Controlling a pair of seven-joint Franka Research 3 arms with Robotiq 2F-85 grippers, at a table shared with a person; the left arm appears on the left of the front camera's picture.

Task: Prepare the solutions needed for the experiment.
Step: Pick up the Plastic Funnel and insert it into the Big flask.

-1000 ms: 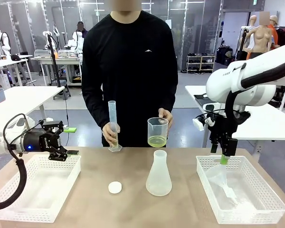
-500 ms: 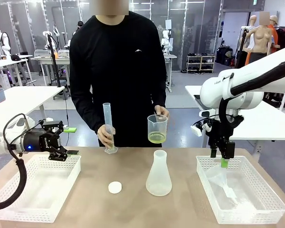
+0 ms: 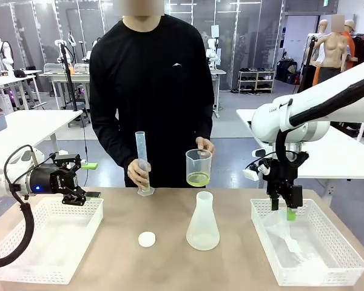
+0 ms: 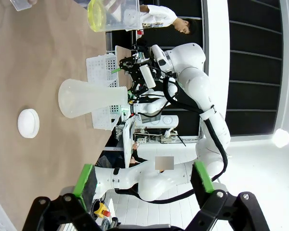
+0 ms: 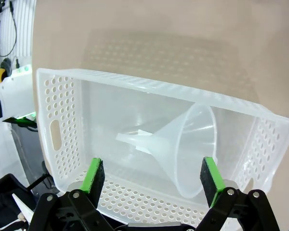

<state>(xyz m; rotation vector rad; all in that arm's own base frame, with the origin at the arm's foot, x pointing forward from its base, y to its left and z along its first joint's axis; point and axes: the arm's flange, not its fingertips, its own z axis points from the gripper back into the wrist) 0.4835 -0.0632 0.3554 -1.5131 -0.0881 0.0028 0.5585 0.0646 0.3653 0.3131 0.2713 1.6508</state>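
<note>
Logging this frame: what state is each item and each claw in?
solution: shallow layer in beaker, held up by person
graduated cylinder: upright, gripped by person
conical flask: upright, uncapped, on table
white cap: flat on table
funnel: on its side in right basket
left claw: open, empty
right claw: open, empty, above funnel

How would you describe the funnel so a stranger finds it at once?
On the table, look into the white perforated basket on the robot's right side. The clear funnel lies on its side, below the right gripper; unlike the upright frosted conical flask mid-table, it has a wide cone and narrow spout.
</note>
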